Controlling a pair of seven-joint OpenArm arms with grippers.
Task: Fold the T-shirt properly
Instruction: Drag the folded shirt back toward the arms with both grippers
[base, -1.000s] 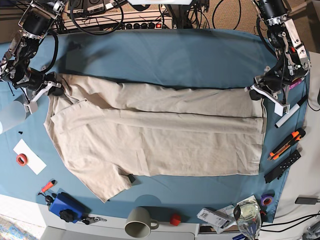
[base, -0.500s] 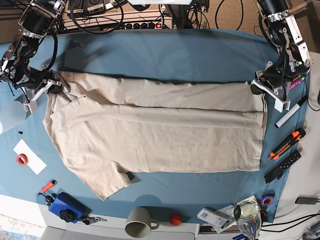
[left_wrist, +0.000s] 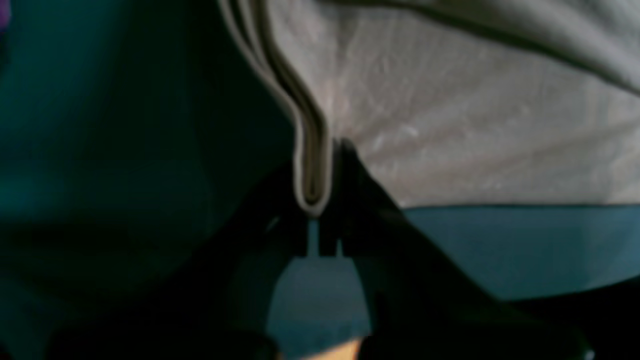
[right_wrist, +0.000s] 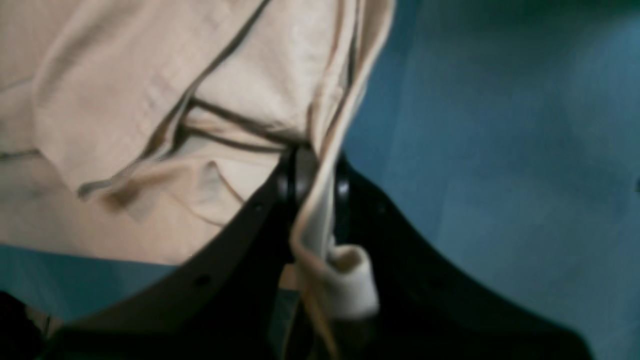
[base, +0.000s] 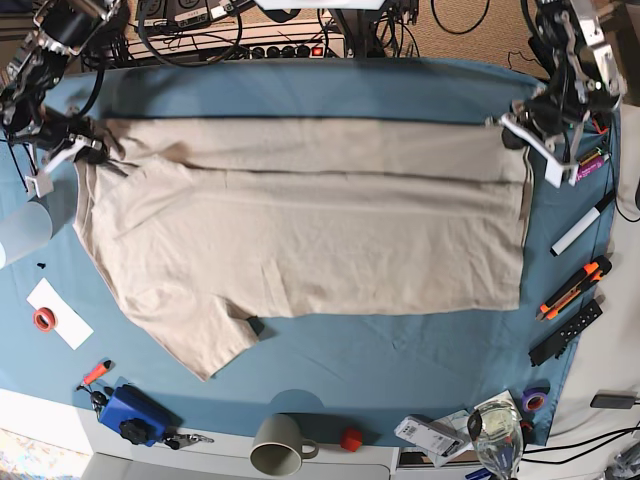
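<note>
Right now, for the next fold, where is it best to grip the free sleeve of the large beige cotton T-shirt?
Probably at the sleeve's hem corner, coming from the near table edge. The beige cotton T-shirt lies flat, and that sleeve sticks out there. Both grippers, left and right, are shut on the far edge.

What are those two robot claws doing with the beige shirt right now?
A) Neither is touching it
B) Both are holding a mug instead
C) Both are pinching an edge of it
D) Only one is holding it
C: the left gripper is shut on a folded edge of the T-shirt, and the right gripper is shut on bunched fabric at the other end.
</note>
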